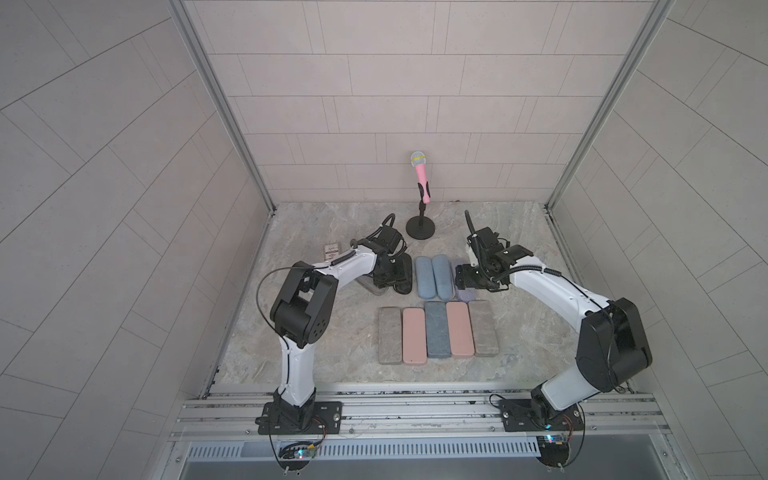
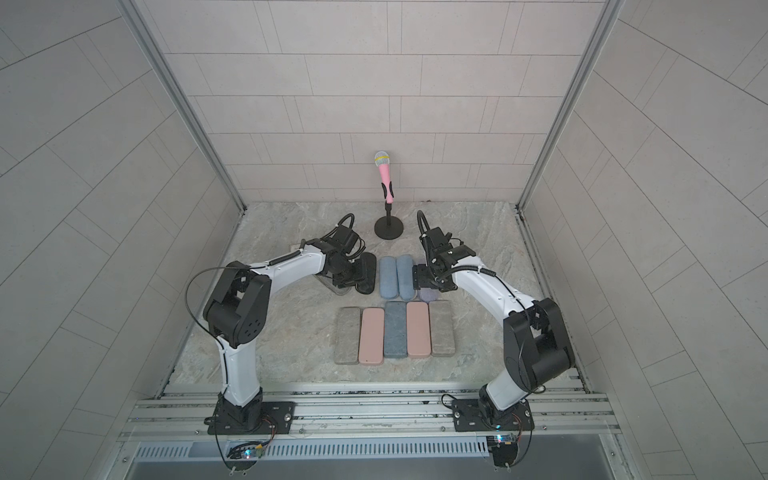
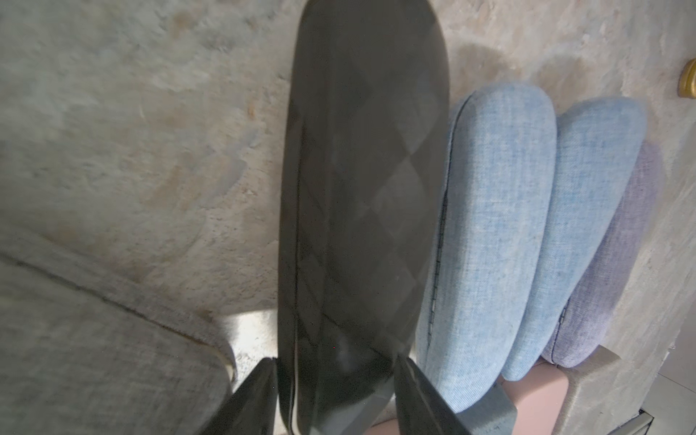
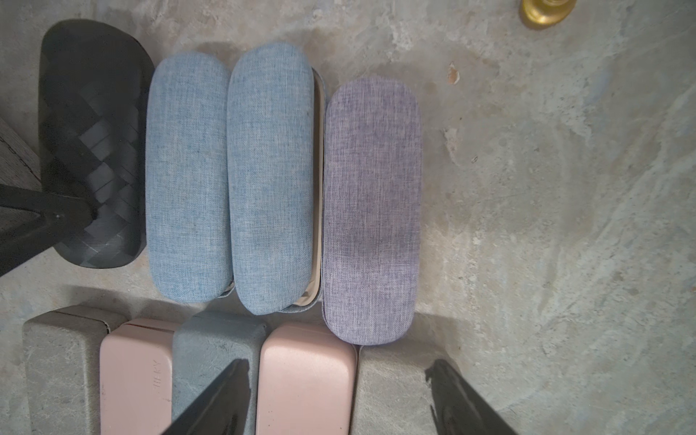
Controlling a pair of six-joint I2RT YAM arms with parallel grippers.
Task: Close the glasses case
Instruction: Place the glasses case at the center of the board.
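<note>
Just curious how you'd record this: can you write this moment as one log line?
left jaws: astride black woven glasses case, grip unclear | right jaws: open, empty | case lid: looks closed

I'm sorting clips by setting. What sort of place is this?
Probably a purpose-built robot test booth, not a home: tiled panels in aluminium framing, arms bolted to a rail, glasses cases lined up on a stone-look tabletop.

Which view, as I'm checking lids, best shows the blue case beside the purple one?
Right wrist view: the blue case shows whole, with a cream gap beside the purple case. In both top views it is small; the left wrist view hides that edge.
</note>
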